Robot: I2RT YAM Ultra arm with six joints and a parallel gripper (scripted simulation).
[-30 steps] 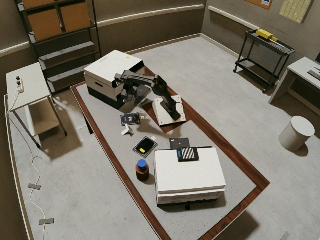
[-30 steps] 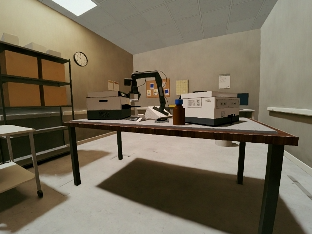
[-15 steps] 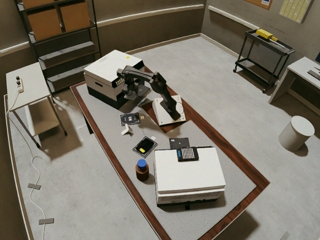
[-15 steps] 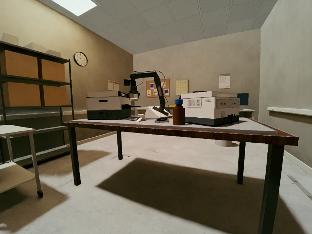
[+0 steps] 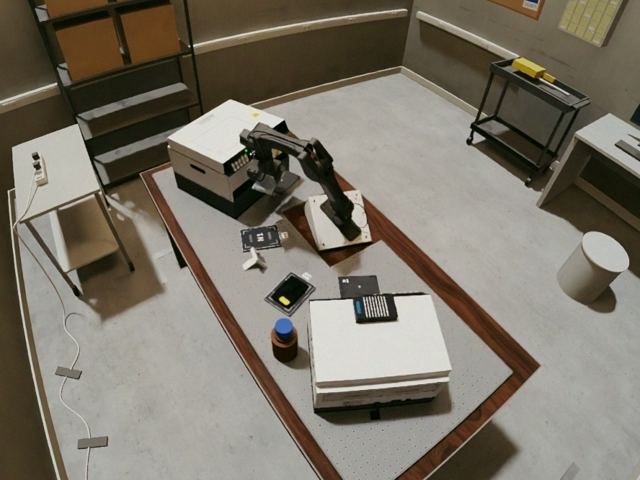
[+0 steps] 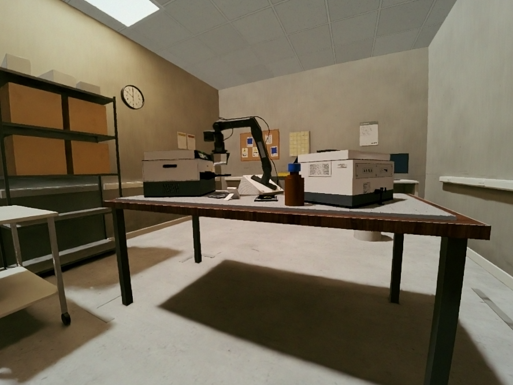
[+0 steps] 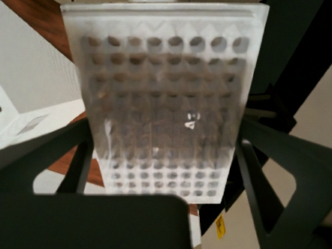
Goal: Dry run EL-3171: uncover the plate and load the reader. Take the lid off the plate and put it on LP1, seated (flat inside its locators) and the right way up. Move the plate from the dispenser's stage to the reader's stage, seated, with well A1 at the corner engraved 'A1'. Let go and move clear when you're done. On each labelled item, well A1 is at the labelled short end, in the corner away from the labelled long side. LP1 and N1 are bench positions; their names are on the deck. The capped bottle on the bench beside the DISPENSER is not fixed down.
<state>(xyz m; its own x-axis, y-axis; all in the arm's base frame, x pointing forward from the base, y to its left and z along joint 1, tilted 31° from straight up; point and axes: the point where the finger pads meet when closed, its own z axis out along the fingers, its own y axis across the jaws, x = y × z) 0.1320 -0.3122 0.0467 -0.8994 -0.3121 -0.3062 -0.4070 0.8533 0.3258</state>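
From here the hand (image 5: 269, 179) (image 6: 220, 155) (image 7: 164, 124) looks clamped on the plate (image 5: 264, 185) (image 6: 219, 159) (image 7: 165, 75), above the reader's stage (image 5: 290, 182) (image 6: 222, 174); the lid (image 5: 295, 288) seems already parked behind it, leaving lowering, seating and release.

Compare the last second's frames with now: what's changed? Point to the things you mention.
Arm (image 5: 331, 180) (image 6: 261, 143) shifted slightly: the gripper (image 5: 267, 180) (image 6: 220, 157) (image 7: 164, 124) carried the clear well plate (image 5: 264, 185) (image 6: 219, 162) (image 7: 165, 75) a little up the top picture, and slightly higher in the exterior view. Nothing visibly picked up or released. Capped bottle (image 5: 284, 344) (image 6: 294, 190) and both white instruments (image 5: 206, 131) (image 6: 178, 170) (image 5: 380, 348) (image 6: 329, 178) haven't moved.
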